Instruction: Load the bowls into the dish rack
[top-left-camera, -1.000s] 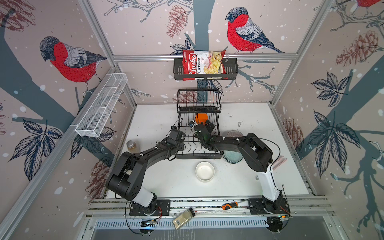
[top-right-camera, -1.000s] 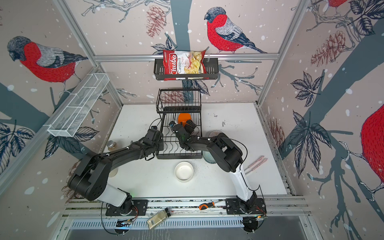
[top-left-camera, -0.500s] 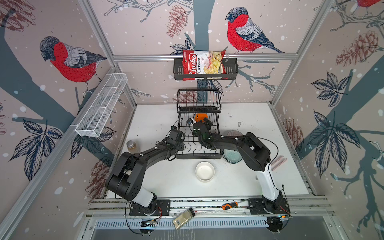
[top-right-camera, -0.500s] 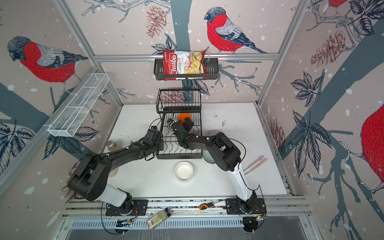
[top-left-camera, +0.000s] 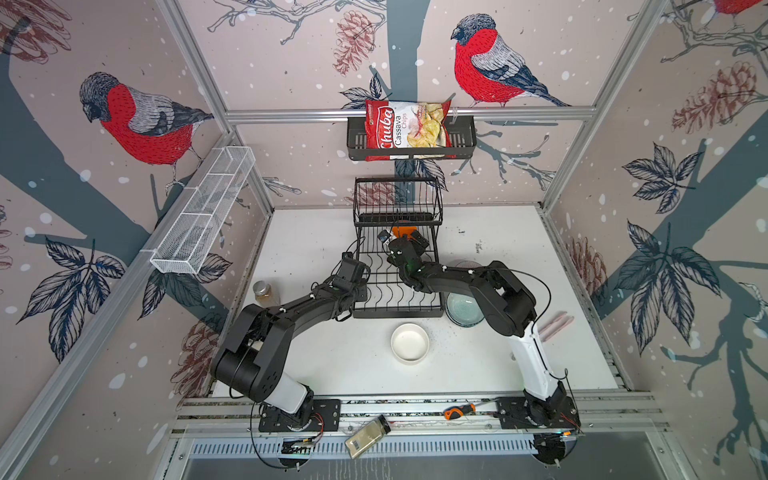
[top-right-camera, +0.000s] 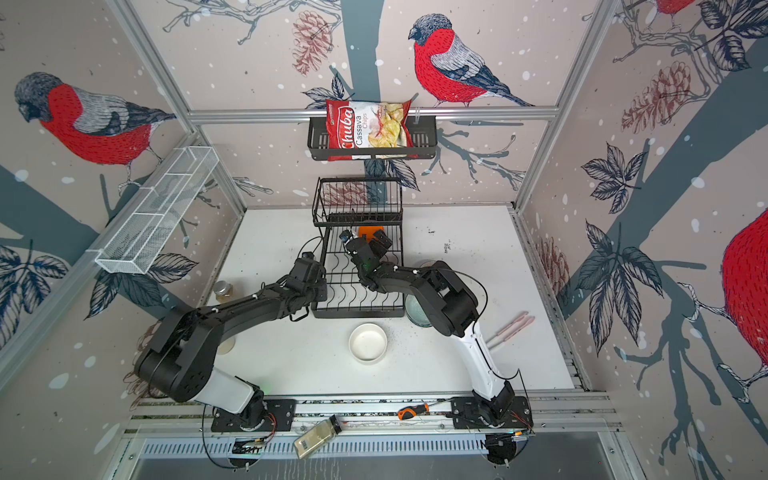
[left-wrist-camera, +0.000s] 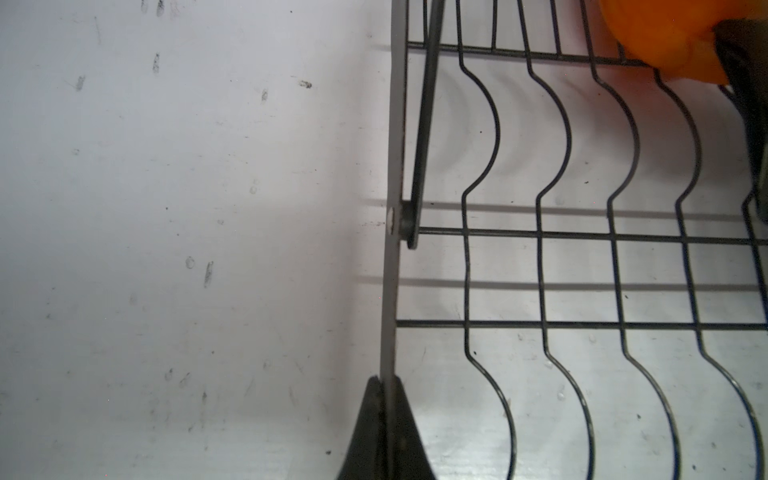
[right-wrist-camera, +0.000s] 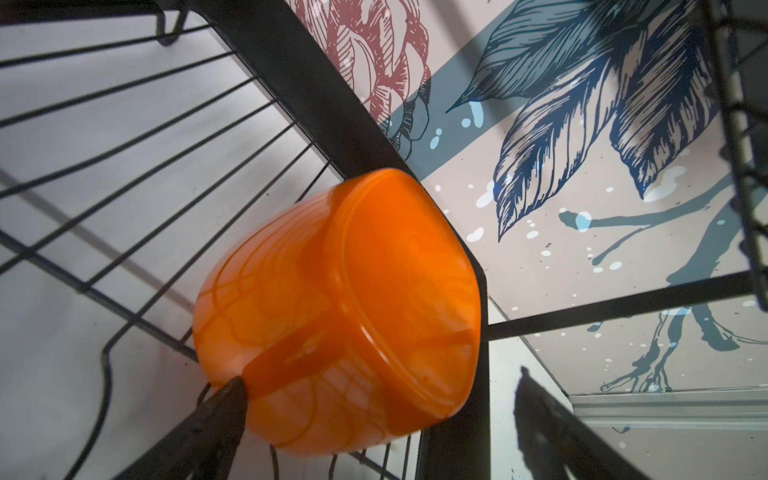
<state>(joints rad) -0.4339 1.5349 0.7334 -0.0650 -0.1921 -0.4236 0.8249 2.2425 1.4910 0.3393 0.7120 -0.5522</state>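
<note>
Orange bowl (top-left-camera: 401, 230) partly behind dish rack (top-left-camera: 374, 219)

Orange bowl (right-wrist-camera: 332, 307) tipped in dish rack (top-left-camera: 397, 312); white bowl (top-left-camera: 409, 343) outside.

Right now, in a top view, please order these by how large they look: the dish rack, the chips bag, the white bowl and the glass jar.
1. dish rack
2. chips bag, though it hangs higher, nearer the camera
3. white bowl
4. glass jar
</note>
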